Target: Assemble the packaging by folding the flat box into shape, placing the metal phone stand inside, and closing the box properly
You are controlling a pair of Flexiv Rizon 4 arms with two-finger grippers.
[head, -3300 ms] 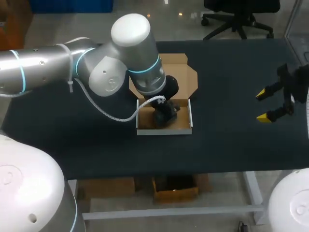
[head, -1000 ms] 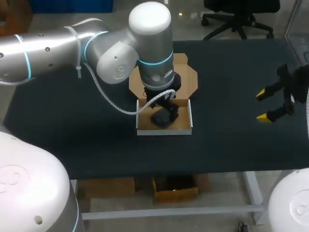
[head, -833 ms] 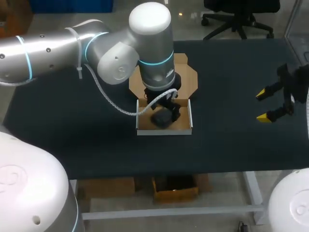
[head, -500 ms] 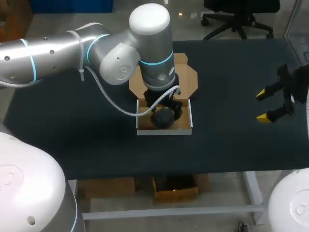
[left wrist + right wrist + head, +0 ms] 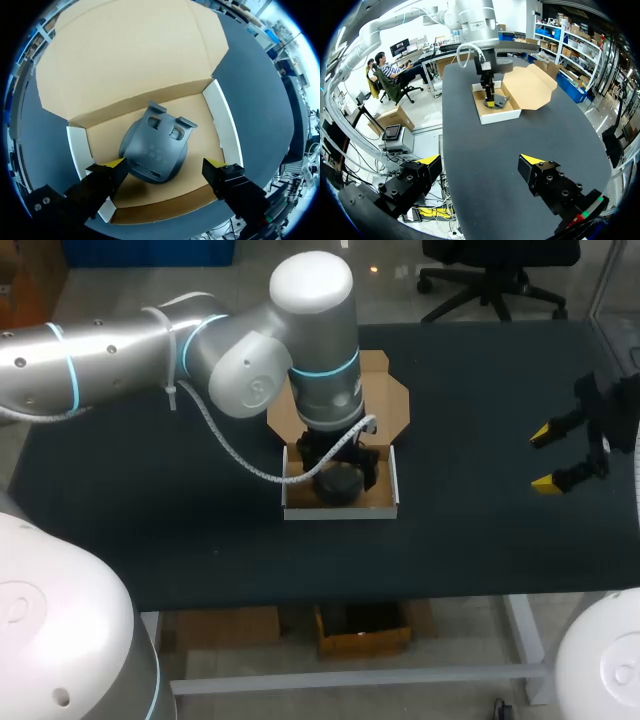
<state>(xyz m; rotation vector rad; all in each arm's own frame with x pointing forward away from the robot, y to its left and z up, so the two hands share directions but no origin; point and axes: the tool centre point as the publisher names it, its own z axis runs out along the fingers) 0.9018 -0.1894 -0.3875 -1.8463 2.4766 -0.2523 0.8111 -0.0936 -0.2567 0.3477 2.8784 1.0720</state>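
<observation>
1. Your left arm [image 5: 250, 360] stands right over the box [image 5: 340, 511], so the straight-down way into it is taken.
2. Inside, the phone stand [image 5: 155, 152] fills the middle of the floor. Wide strips of cardboard show between it and the white side walls.
3. The left gripper [image 5: 166, 164] is spread wide, one finger at each side of the stand. It seems clear of the stand, though contact is hard to judge.
4. The lid [image 5: 125, 55] lies open behind the box, so the mouth is uncovered.
5. A broad stretch of dark worktop [image 5: 470, 440] lies between the box and your right gripper [image 5: 550, 457], whose fingers are apart.
</observation>
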